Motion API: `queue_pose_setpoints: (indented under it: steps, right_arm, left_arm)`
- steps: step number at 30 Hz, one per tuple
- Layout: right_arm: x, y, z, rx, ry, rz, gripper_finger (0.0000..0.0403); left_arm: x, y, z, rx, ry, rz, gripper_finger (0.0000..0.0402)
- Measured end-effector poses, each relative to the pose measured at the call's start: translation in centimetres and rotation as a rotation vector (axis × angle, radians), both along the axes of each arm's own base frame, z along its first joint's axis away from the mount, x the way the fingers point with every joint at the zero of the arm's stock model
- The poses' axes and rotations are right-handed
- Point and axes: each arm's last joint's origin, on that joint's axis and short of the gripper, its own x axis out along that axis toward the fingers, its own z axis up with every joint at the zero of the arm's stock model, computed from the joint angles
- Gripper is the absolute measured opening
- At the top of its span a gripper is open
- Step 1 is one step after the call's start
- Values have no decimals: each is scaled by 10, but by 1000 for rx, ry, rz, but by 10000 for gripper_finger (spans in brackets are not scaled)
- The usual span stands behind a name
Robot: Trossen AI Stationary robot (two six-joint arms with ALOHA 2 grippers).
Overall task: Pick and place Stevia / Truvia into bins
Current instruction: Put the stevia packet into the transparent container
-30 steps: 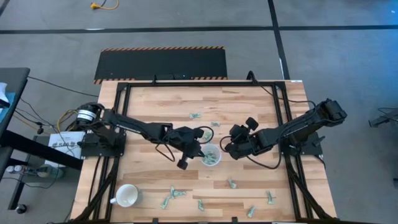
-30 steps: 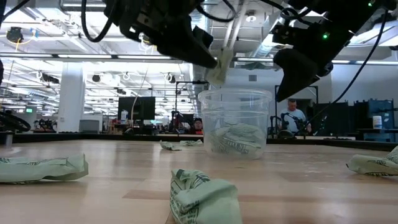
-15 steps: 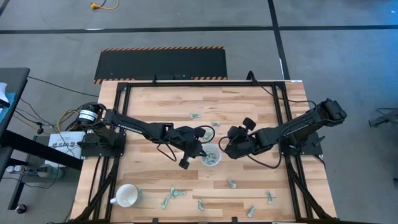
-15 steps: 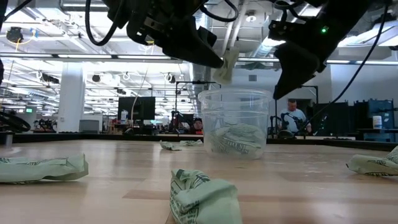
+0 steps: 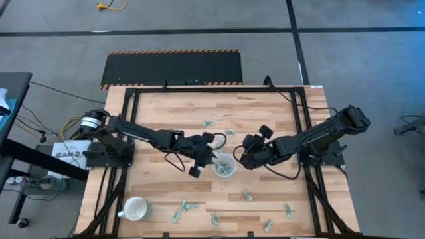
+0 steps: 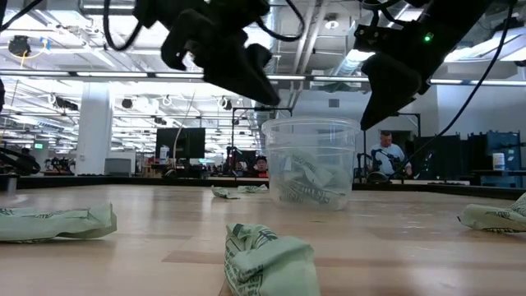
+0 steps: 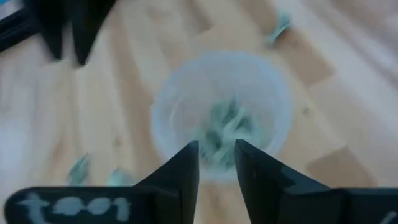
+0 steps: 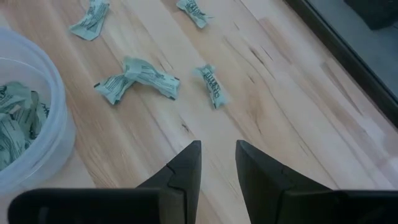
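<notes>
1. Cup (image 5: 225, 166) sits mid-table, upright, with several sachets (image 6: 311, 182) heaped inside.
2. Left gripper (image 5: 211, 157) hovers at the cup's 10 o'clock, just above the rim; jaws parted by a narrow gap, holding nothing.
3. Right gripper (image 5: 244, 158) hangs at the cup's 3 o'clock, close beside it; jaws slightly parted, empty.
4. Loose sachets (image 5: 185, 207) lie scattered at 6 o'clock near the table (image 5: 159, 113) front edge; a few more at 12 o'clock.
5. Mug (image 5: 135, 209) at 8 o'clock, well apart.

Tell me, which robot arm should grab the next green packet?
Probably the right. The right gripper already looks over loose packets with empty jaws, while the left gripper hangs above the cup.
</notes>
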Motion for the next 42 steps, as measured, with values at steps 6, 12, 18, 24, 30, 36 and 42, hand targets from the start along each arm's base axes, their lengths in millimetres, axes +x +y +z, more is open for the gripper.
queue_pose_setpoints:
  steps: [6, 12, 18, 24, 30, 36, 42]
  right_arm:
    - [0, 0, 0, 0, 0, 0, 92]
    - [1, 0, 1, 3, -10, 0, 92]
    - [4, -1, 2, 13, -35, 2, 92]
    - [21, -27, 4, 148, -30, 119, 92]
    - [33, -80, 8, 296, -75, 216, 92]
    - [31, -123, 2, 400, -95, 157, 92]
    - [36, -135, -16, 447, -63, 141, 95]
  left_arm:
    - [-34, 7, 24, 38, 122, 72, 105]
    - [-63, 21, 30, -12, 247, 89, 105]
    - [-67, 36, 11, -66, 281, 116, 105]
    - [-73, 43, -2, -127, 327, 153, 105]
    - [-80, 41, -11, -177, 391, 151, 104]
    - [-80, 41, -13, -178, 391, 152, 104]
    - [-77, 41, -11, -179, 360, 149, 104]
